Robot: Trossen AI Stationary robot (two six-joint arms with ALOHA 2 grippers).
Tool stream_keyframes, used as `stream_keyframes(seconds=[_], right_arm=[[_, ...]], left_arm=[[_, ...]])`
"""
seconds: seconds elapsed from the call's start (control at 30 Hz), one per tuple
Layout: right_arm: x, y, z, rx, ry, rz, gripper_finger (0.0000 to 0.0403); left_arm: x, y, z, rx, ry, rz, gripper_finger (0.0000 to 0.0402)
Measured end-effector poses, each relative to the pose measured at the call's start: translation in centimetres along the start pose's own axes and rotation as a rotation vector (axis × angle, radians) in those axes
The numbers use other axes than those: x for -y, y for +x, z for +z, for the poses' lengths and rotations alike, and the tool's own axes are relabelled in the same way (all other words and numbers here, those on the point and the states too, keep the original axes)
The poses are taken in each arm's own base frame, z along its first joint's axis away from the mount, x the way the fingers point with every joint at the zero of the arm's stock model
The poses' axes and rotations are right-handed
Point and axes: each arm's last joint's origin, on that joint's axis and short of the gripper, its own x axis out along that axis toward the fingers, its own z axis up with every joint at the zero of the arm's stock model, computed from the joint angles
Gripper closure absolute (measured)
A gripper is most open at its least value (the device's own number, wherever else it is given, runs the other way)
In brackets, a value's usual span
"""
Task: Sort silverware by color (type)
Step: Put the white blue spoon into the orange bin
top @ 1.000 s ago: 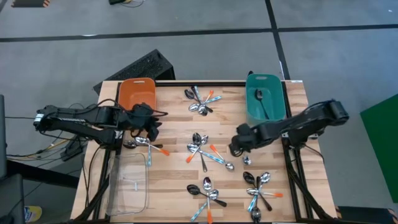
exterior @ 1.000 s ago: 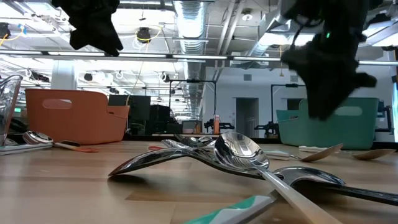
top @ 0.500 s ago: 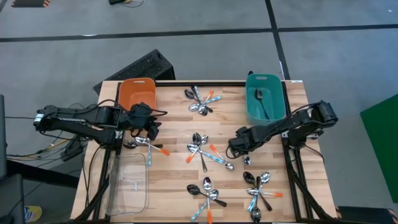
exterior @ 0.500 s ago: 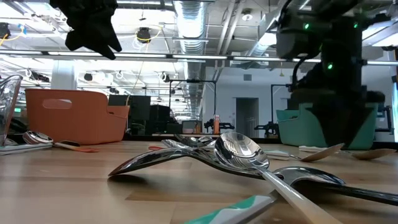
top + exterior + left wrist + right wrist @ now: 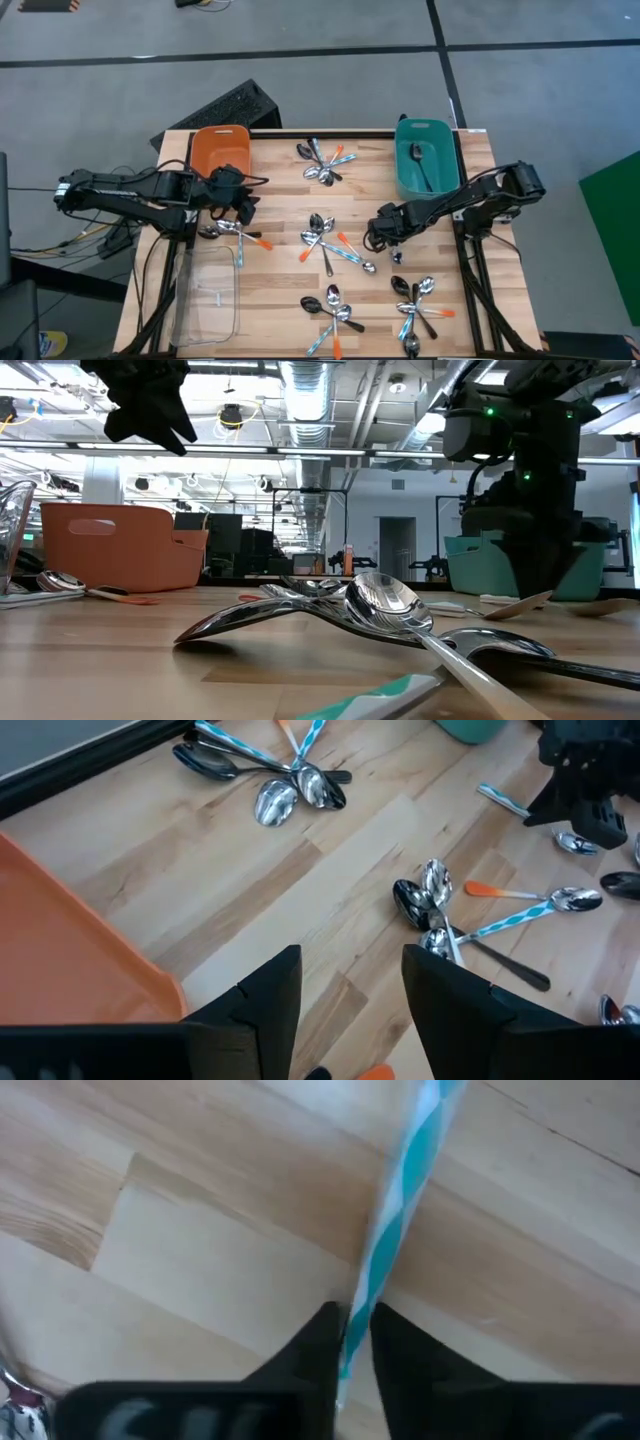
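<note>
My right end effector (image 5: 380,232) is low over the desk (image 5: 280,190), toward its right edge and between the centre spoon cluster (image 5: 330,243) and the teal bin (image 5: 427,160). Its fingers (image 5: 315,1342) are pinched narrowly around the light-blue striped handle of a spoon (image 5: 400,1190). The handle's long axis runs straight out ahead between the fingers; its bowl end appears hidden. My left end effector (image 5: 240,205) hangs open near the orange bin (image 5: 218,150), well apart.

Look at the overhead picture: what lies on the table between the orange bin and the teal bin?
In the high view, a small pile of spoons lies between the orange bin and the teal bin; bare wood either side.
</note>
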Motion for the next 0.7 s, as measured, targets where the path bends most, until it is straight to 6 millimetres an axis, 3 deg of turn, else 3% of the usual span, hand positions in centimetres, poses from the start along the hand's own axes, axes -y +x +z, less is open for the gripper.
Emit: stream_keyframes(seconds=[0.1, 0.2, 0.37, 0.57, 0.7], right_arm=[[-0.3, -0.4, 0.1, 0.0, -0.006, 0.037, 0.038], [-1.1, -1.2, 0.6, 0.023, -0.031, 0.1, 0.0386], [-2.8, -5.3, 3.3, 0.183, -0.036, 0.356, 0.0383], [-3.6, -10.6, 7.2, 0.479, -0.066, 0.677, 0.0386], [-4.0, -13.0, 9.0, 0.658, -0.187, 0.863, 0.0386]], left_arm=[[0.0, 0.0, 0.0, 0.002, -0.033, 0.0, 0.0239], [0.1, 0.0, 0.1, 0.013, -0.051, -0.01, 0.0239], [0.7, -0.1, 0.8, 0.079, -0.048, -0.072, 0.0239], [1.7, -0.4, 2.0, 0.196, -0.013, -0.179, 0.0239], [2.4, -0.7, 2.9, 0.287, 0.03, -0.251, 0.0239]])
